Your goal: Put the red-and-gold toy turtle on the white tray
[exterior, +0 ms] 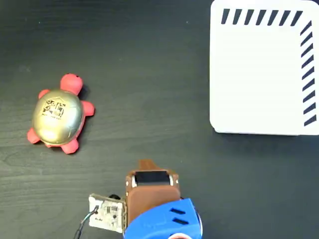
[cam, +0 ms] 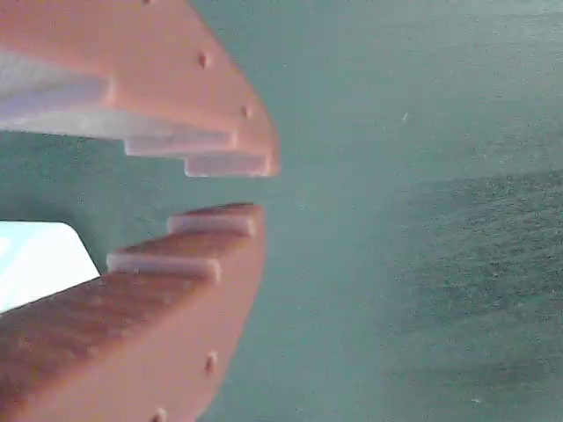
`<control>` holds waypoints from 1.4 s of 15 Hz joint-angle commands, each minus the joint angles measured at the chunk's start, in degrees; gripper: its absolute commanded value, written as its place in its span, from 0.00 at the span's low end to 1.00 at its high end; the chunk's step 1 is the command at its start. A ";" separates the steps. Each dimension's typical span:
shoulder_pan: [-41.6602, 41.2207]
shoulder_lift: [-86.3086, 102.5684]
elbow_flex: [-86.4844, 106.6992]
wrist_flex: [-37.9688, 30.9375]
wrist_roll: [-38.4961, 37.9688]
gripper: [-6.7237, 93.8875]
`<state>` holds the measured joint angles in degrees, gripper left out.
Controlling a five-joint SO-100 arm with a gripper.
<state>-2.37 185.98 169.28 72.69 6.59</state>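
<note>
The red-and-gold toy turtle (exterior: 57, 115) lies on the dark table at the left of the fixed view, gold shell up and coral-red head pointing to the top. The white tray (exterior: 261, 69) with navy stripes fills the top right corner and has nothing on it. My gripper (exterior: 145, 164) is at the bottom centre, well apart from both the turtle and the tray. In the wrist view the two orange fingers (cam: 220, 237) stand almost together with only a narrow gap at the tips of the gripper (cam: 237, 189) and nothing between them. A white tray corner (cam: 35, 259) shows behind them.
A small circuit board with wires (exterior: 105, 213) sits beside the arm's blue wrist (exterior: 164, 221) at the bottom edge. Dark wood-grain table (exterior: 149, 74) stretches between the turtle and the tray.
</note>
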 commanded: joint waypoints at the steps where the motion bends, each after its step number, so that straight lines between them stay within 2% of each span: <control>1: -3.60 0.44 -1.76 0.53 -1.85 0.07; 5: -8.79 -1.93 -5.27 -3.78 -7.56 0.07; 8: -11.60 -15.56 -15.91 -7.21 -13.62 0.07; 13: -16.61 -42.45 -37.00 -2.64 -21.97 0.07; 17: -14.94 -64.42 -53.17 0.09 -32.08 0.07; 19: -13.62 -76.64 -66.01 3.16 -38.58 0.07; 21: -14.06 -87.10 -77.17 7.29 -41.04 0.07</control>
<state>-15.21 103.54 103.10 76.90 -31.99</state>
